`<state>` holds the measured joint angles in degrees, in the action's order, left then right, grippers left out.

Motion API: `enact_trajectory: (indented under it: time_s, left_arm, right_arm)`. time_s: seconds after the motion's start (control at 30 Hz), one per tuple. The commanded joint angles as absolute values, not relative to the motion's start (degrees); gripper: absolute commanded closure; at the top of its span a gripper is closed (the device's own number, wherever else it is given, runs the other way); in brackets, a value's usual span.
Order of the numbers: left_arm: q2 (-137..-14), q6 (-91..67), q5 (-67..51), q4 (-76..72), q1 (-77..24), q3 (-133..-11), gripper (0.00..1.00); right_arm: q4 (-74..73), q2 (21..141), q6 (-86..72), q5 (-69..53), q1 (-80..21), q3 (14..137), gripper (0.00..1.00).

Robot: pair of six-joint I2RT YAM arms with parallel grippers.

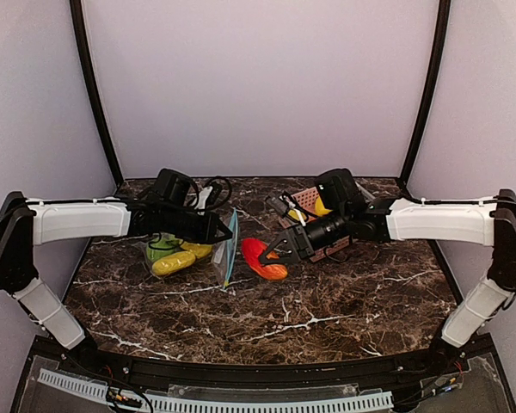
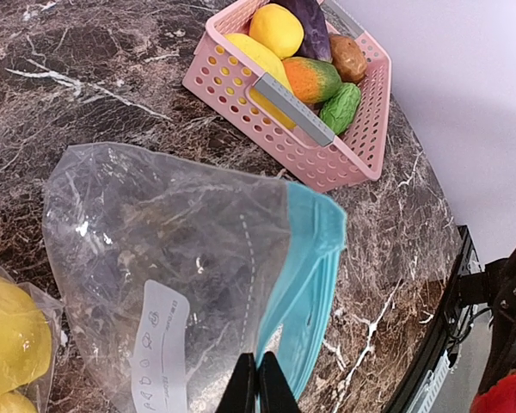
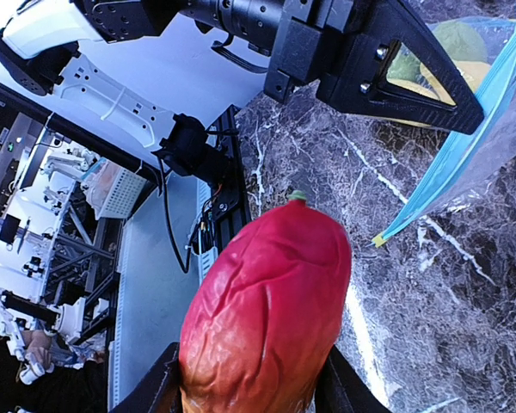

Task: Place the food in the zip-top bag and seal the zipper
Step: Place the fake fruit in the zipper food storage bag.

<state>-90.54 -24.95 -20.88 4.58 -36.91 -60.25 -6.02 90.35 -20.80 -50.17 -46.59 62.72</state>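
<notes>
Clear plastic zip-top bag [image 1: 226, 251] with a blue zipper band [image 2: 308, 275] stands on edge left of centre on the dark brown marble tabletop [image 1: 327, 314]. Your left fingers [image 2: 258, 389] are squeezed narrow on the bag's rim right by the blue band, tips together with film between them. Inside a separate clear bag, to its left, lie glossy yellow toy fruits [image 1: 176, 261] and a green toy piece [image 1: 159, 249]. The left wrist view catches the yellow ones in its lower left corner, behind the film. The blue-banded end of the bag points right, toward your other arm. You cannot tell from these views how far the mouth gapes.

Just right of the blue band, and apart from it, your right fingers [image 1: 275, 249] clamp a glossy red-orange toy fruit [image 3: 271, 310] with a small green stem tip. One finger shows on each side of it in the right wrist view. It hangs low over the tabletop; whether it touches the marble you cannot tell.

Further right and back sits a pink lattice plastic basket [image 2: 327, 159], half hidden under your right arm in the top view. It holds a round yellow toy [image 2: 276, 30], a dark purple toy [image 2: 305, 15], an orange-and-green toy [image 2: 310, 79], a brown toy [image 2: 348, 56] and a bumpy green toy [image 2: 340, 107].
</notes>
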Motion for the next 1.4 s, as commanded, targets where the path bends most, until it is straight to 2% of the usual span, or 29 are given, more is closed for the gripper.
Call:
enact_trajectory:
  time_s: [0.0, 0.43, 0.83, 1.37]
  left_arm:
    - [-89.37, -25.9, -22.13, 3.43, -37.09, -58.77, 0.99]
    - [-87.77, -25.37, -22.62, 4.02, -37.09, -57.73, 0.99]
    - [-86.43, -24.31, -22.43, 5.92, -37.09, -57.89, 0.99]
    - [-85.62, -21.48, -29.3, 13.52, -37.01, -59.25, 0.99]
  right_arm:
    - [-0.25, 94.94, -24.78, -52.66, -47.37, 64.35, 0.64]
    - [-1.08, 106.42, -30.07, -49.96, -48.17, 72.16, 0.65]
    - [-1.8, 109.98, -34.94, -43.22, -47.08, 73.97, 0.66]
    - [-3.49, 116.11, -25.97, -42.65, -46.85, 83.82, 0.66]
